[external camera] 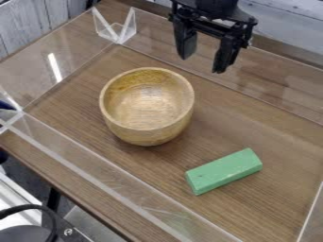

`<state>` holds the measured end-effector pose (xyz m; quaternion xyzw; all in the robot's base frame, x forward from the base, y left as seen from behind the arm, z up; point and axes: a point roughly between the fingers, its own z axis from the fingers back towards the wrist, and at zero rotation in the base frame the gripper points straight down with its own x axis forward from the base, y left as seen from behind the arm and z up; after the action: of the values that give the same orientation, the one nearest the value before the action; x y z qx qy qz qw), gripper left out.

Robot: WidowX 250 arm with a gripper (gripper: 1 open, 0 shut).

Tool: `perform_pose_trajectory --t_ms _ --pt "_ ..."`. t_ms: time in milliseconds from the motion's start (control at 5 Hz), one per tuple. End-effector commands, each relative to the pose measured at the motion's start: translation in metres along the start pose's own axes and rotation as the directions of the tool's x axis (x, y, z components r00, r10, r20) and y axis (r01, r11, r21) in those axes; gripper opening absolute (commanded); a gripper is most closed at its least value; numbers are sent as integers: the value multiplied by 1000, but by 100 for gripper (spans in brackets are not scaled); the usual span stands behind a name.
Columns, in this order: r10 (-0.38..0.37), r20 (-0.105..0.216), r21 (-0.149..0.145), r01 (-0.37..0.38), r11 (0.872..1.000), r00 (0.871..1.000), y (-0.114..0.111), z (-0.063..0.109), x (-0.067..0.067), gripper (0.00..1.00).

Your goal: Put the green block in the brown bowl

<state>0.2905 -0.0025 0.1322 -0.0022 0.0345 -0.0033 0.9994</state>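
Green block (224, 172): lying flat on the wooden table (66, 98), near the brown bowl (147, 105) but apart from it, toward the lower right of the view
Brown bowl: round, light wood, upright, with bare wood visible inside
My gripper (207, 51): fingers spread apart, pointing down above the table, at the top of the view, beyond the bowl and well away from the block

From up above the tabletop (78, 90), the one view looks down at a slant, near enough that the wooden bowl (147, 105) and green block (224, 172) take up a good share of it, with the robot's gripper (206, 56) reaching in across the top edge.
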Motion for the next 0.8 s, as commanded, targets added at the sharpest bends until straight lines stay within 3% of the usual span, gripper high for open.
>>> perform_pose_trajectory --t_ms 0,200,400,600 --pt "-24 -24 -1 24 1000 999 -4 -10 -5 100" --pt "-127 -20 -4 127 992 992 -21 -14 -25 100" --pt "-201 -27 -7 201 980 979 -33 -18 -31 100" --pt "-288 -26 -8 288 958 957 -51 -25 -38 100"
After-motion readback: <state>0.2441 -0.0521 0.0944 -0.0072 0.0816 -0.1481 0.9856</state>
